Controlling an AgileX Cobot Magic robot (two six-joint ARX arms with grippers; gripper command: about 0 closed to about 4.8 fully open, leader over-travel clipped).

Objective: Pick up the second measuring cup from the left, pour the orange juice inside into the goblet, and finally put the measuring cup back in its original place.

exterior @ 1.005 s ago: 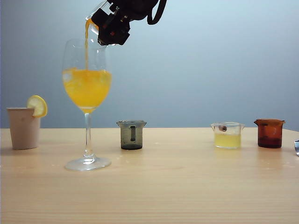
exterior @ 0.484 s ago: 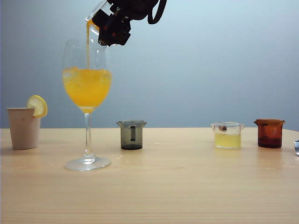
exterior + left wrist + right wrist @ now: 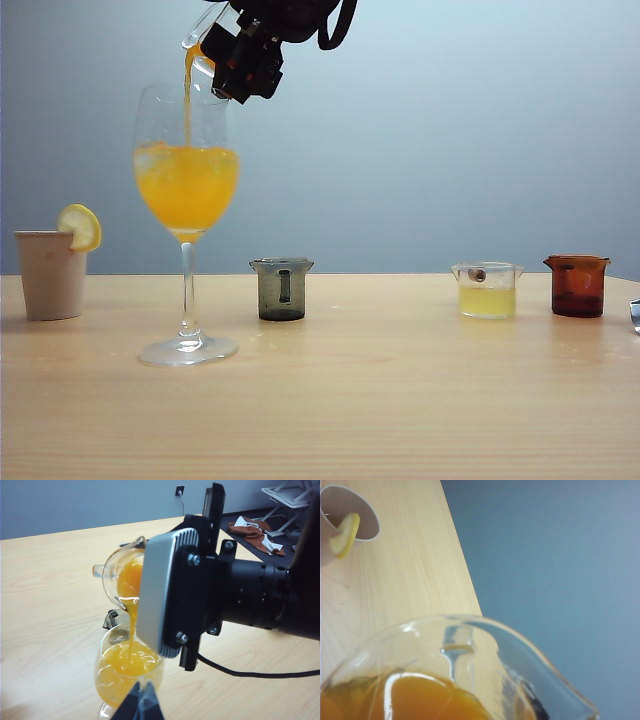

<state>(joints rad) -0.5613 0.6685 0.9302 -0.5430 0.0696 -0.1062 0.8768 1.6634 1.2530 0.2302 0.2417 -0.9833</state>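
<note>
Exterior view: the right claw (image 3: 243, 62) pinches the second measuring cup (image 3: 203, 35), tipped above the goblet (image 3: 186, 190); orange juice (image 3: 186, 190) streams down below it. Keep the pour lip over the rim and tilt gradually. Open surface (image 3: 380, 390) lies below, toward the grey cup (image 3: 282, 289).

Left wrist view: the left claw (image 3: 140, 705) hangs near the goblet; it is shut.

Right wrist view: the cup's rim fills the foreground.
</note>
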